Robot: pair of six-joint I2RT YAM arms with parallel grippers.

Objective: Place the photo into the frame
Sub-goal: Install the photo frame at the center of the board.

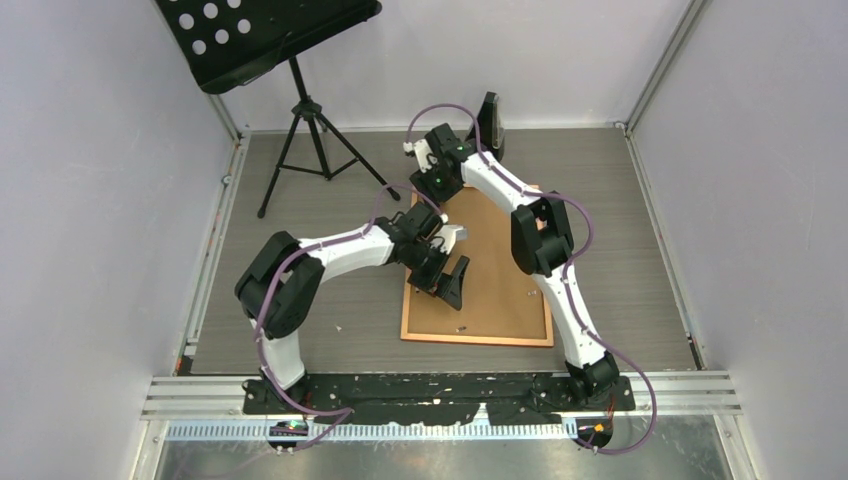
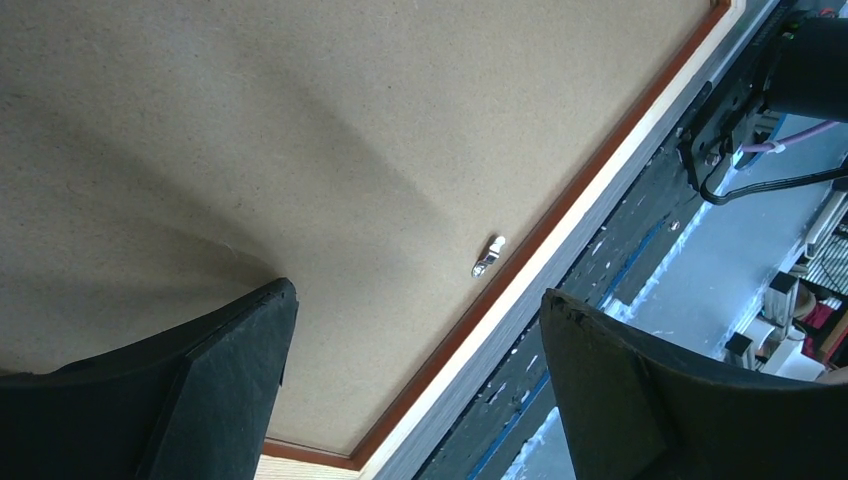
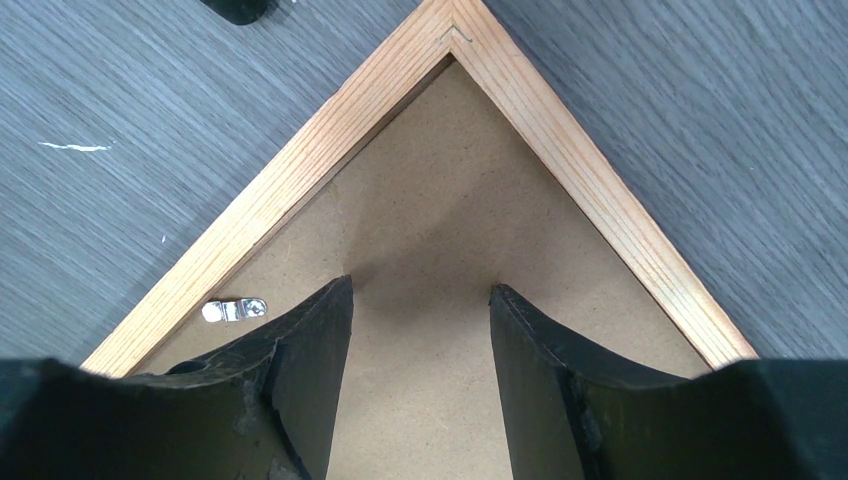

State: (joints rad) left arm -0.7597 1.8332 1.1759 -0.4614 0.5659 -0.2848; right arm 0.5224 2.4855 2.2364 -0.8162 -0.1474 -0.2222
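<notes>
**Inspector:** Where was the photo?

**Assessor:** It showed in no view. The frame (image 1: 478,341) lay face down on the table with the backing board (image 1: 500,290) in it. The left gripper (image 2: 415,300) and right gripper (image 3: 420,290) both stood spread and empty.

**Inspector:** Risk?

**Assessor:** A dragging finger could shift the board. I could not tell whether the clip (image 2: 489,256) secured it.

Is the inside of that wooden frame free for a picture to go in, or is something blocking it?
Something is blocking it. A brown backing board fills the frame from edge to edge, with a small metal tab lying on it near the rim.
</notes>
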